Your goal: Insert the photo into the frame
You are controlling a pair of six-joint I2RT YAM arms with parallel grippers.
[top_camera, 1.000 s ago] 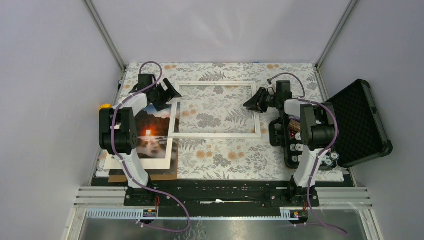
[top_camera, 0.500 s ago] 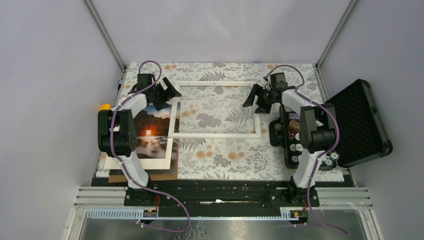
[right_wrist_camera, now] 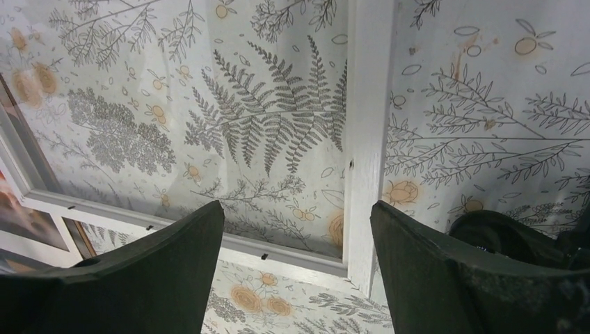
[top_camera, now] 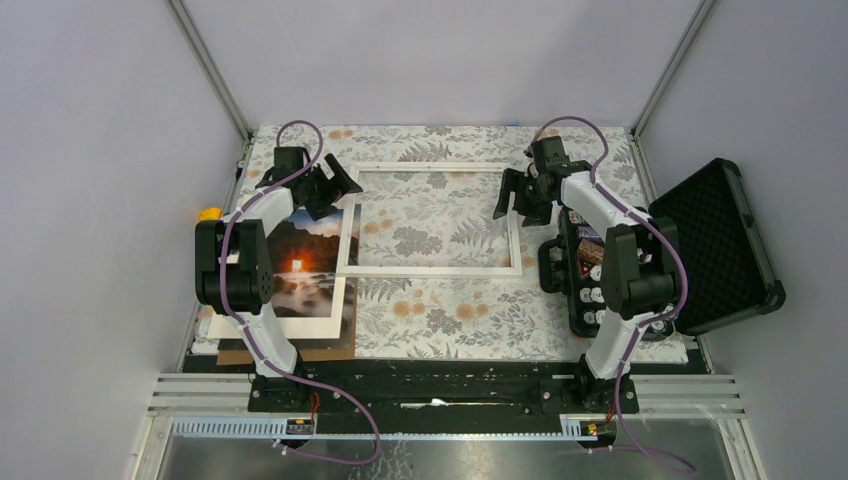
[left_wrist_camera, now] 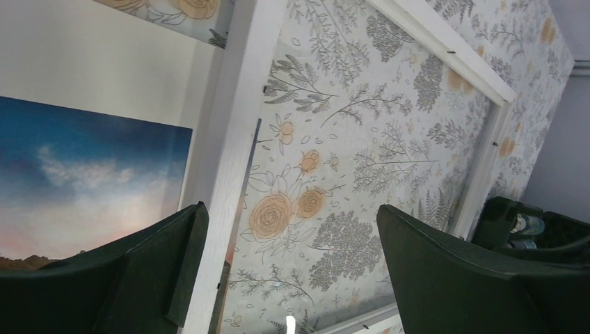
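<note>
From above, the frame [top_camera: 430, 270] lies flat mid-desk [top_camera: 450, 320]. Its left edge overlaps the white mat [top_camera: 300, 325] that carries the photo [top_camera: 305, 265] at the desk's left side. The left tool [top_camera: 338, 193] hangs over that edge's far end and the right tool [top_camera: 513, 205] over the right edge. Bare desk lies nearer than the frame.

Left wrist: tool [left_wrist_camera: 290, 209] spread wide, frame's edge [left_wrist_camera: 229, 174] running by one finger, the photo [left_wrist_camera: 83, 181] just beyond it.

Right wrist: tool [right_wrist_camera: 297, 205] apart, gripping nothing, the frame's right edge [right_wrist_camera: 365, 139] close inside one finger.

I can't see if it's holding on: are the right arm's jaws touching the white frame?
Cannot tell. In the right wrist view the right gripper stands open astride the frame, over its side rail. One jaw overlaps the rail, but whether it touches it or is only above it doesn't show.
</note>
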